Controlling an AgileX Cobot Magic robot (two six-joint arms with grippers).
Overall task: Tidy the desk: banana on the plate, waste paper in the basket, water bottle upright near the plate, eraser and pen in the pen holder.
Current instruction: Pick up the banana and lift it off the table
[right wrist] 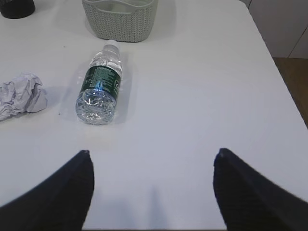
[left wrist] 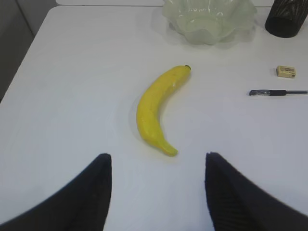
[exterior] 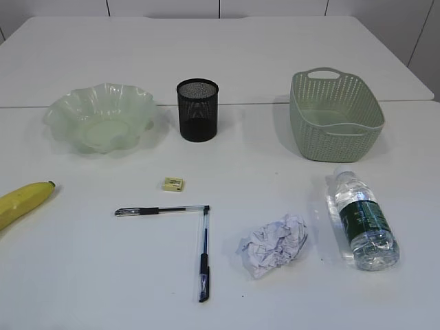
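Banana (left wrist: 155, 111) lies loose on the table (left wrist: 72, 96), short of the plate (left wrist: 209, 21) | firm, smooth, bruisable; likely best gripped mid-body | left tool (left wrist: 156, 185) spread, empty | right tool (right wrist: 153, 185) spread above table near fallen water bottle (right wrist: 100, 84)

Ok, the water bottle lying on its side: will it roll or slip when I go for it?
The water bottle is round and lies flat on the smooth desk, so a sideways nudge would likely roll it. Its clear plastic looks slick and thin, so it may flex or slide under a squeeze. It seems full, so probably heavy for its size.
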